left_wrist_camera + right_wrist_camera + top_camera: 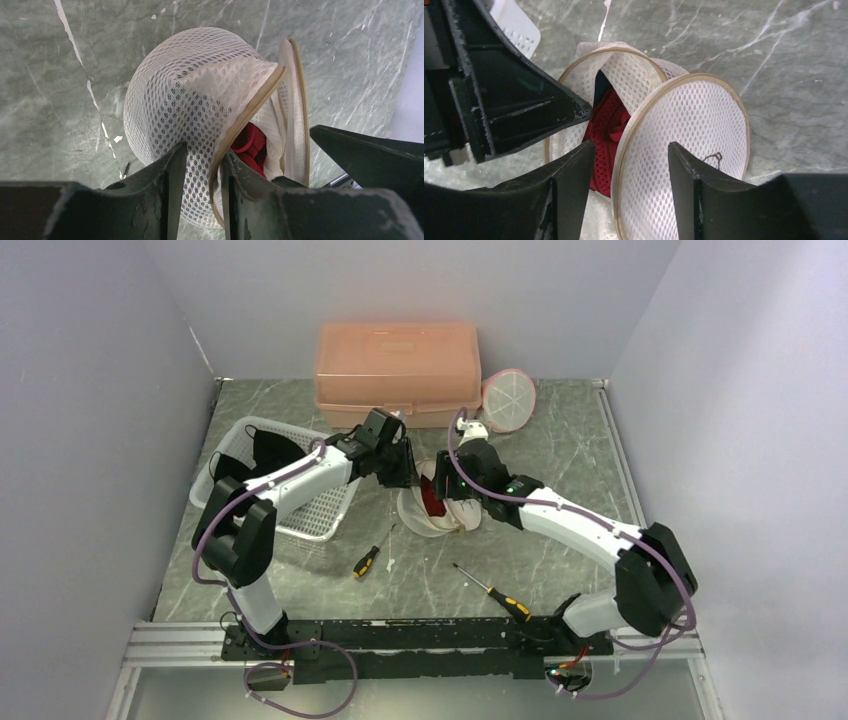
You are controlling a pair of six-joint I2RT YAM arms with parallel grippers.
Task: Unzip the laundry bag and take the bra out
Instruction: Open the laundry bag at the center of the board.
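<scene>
The white mesh laundry bag [428, 520] lies mid-table, unzipped, its round lid flap [684, 125] standing away from the body. The red bra [432, 498] shows in the opening [250, 145] [606, 125]. My left gripper [408, 468] comes in from the left. In the left wrist view, the left gripper [202, 150] is closing on the bag's mesh wall [190, 90] beside the tan zip edge. My right gripper [448, 485] comes in from the right. In the right wrist view, the right gripper [631, 147] stands open astride the lid flap, one finger by the bra.
A peach plastic box [397, 370] stands at the back, and a pink-rimmed round mesh bag [508, 400] leans beside it. A white basket [300, 495] holding dark items lies under the left arm. Two screwdrivers [365, 562] [495, 592] lie near the front. Walls close in both sides.
</scene>
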